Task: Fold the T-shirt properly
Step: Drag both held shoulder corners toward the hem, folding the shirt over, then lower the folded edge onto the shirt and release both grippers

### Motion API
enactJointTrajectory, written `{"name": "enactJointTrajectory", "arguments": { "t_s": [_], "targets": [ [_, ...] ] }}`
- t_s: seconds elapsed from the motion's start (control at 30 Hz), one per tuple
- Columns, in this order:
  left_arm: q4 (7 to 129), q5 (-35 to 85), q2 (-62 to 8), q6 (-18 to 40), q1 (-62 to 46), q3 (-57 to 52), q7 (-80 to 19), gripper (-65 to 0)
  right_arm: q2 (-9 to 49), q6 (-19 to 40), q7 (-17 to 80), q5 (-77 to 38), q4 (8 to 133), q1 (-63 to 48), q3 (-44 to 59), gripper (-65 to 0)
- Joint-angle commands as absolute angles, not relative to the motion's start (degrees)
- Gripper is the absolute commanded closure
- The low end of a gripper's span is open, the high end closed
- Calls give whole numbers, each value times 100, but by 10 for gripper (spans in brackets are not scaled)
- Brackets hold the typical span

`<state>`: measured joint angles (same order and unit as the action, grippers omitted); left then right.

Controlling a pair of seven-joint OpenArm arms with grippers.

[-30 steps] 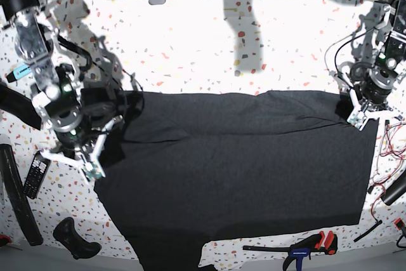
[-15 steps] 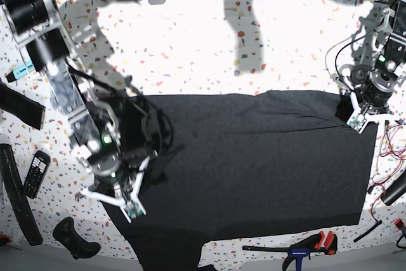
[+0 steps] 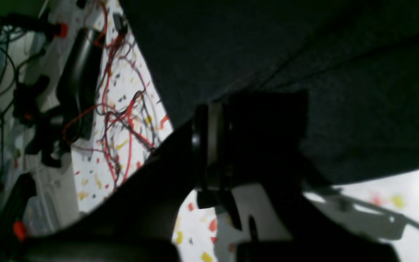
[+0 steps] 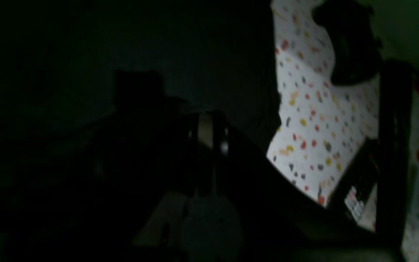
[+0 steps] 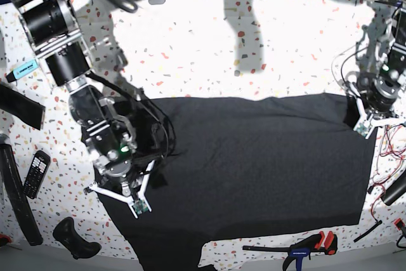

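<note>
**Both arms at the shirt's sides**

Nearest the camera, a clamp [image 5: 304, 245] lies just off the hem of the T-shirt [image 5: 254, 163], which is spread flat and dark across the speckled table [image 5: 190, 42]. A remote [image 5: 36, 174] lies near the table's edge. Over the cloth's side, the right gripper [image 5: 136, 204] hangs low, jaws together, a bunch of fabric gathered beneath its wrist. Farther back, the left gripper [image 5: 363, 126] sits at the shirt's corner, jaws together; whether they pinch cloth I cannot tell
</note>
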<state>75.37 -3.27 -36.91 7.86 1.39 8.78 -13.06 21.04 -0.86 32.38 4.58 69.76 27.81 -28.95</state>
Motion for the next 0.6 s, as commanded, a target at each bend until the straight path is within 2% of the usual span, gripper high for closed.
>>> {"name": "enactJointTrajectory", "arguments": {
  "t_s": [0.0, 0.13, 0.2, 0.27, 0.47, 0.57],
  "targets": [
    [7524, -410, -3813, 692, 314, 821, -1194, 0, 2112, -196, 3131, 585, 7030, 2969, -2847, 0],
    [7384, -510, -3813, 698, 493, 821, -1188, 0, 2091, -283, 3175, 607, 7022, 2969, -2847, 0],
    [7384, -508, -3813, 703, 513, 821, -1164, 0, 2091, -523, 3186, 751, 7022, 2969, -2847, 0],
    [7384, -508, -3811, 703, 506, 821, -991, 0, 2093, -808, 3227, 1015, 7022, 2971, -2847, 0],
    [7384, -506, -3811, 705, 508, 821, -539, 0, 2093, -827, 3236, 1186, 7024, 2971, -2847, 0],
    [7384, -506, -3811, 705, 508, 821, -274, 0, 2091, -1122, 3339, 1284, 7024, 2971, -2847, 0]
  ]
}}
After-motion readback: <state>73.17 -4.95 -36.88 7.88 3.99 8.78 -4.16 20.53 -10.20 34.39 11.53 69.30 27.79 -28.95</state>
